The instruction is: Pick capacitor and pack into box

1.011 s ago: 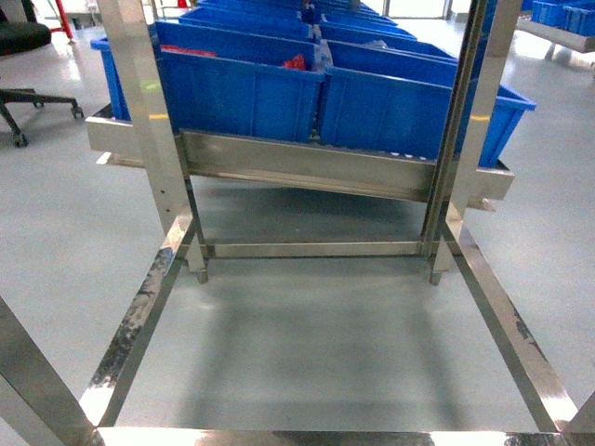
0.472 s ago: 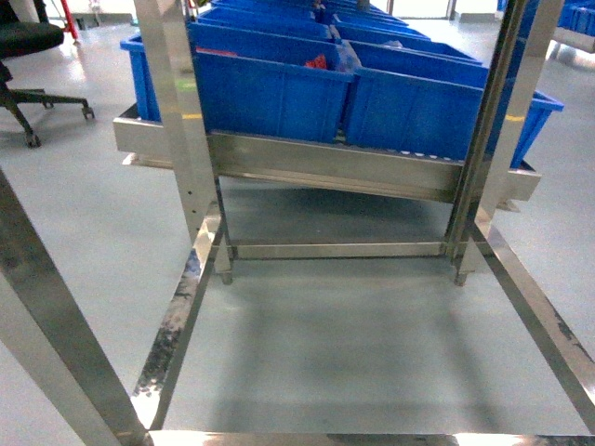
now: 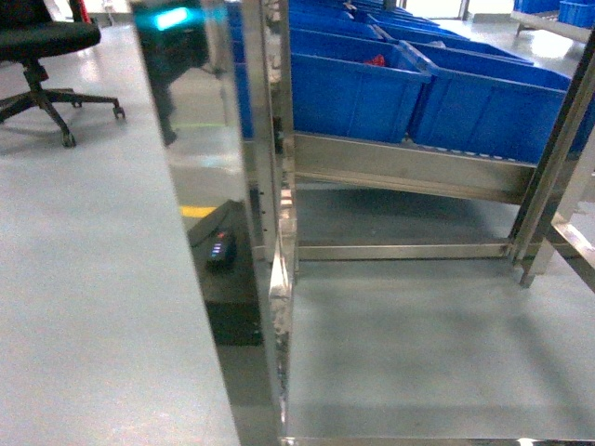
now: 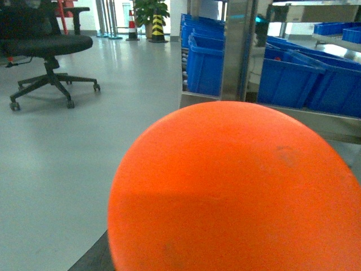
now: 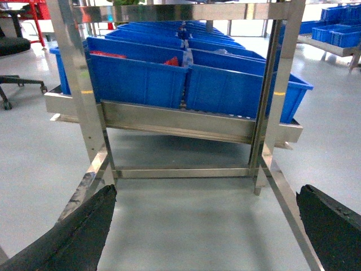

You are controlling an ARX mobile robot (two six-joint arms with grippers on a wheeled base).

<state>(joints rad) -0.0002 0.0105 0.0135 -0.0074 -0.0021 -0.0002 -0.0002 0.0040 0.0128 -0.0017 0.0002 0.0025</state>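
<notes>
Left wrist view is filled by a large orange capacitor [image 4: 237, 189] close to the lens, most likely held in the left pincer. Right pincer [image 5: 208, 226] fingers [image 5: 79, 231] stand apart over bare floor [image 5: 186, 220] before the steel rack [image 5: 169, 121] of blue crates [image 5: 141, 79]. No box shows.

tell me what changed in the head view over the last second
The whole view slid right: the blue crates and steel rack shifted right, and the office chair at left came more fully into sight. The crates' places on the rack look unchanged. Nothing visibly grasped or released.
</notes>
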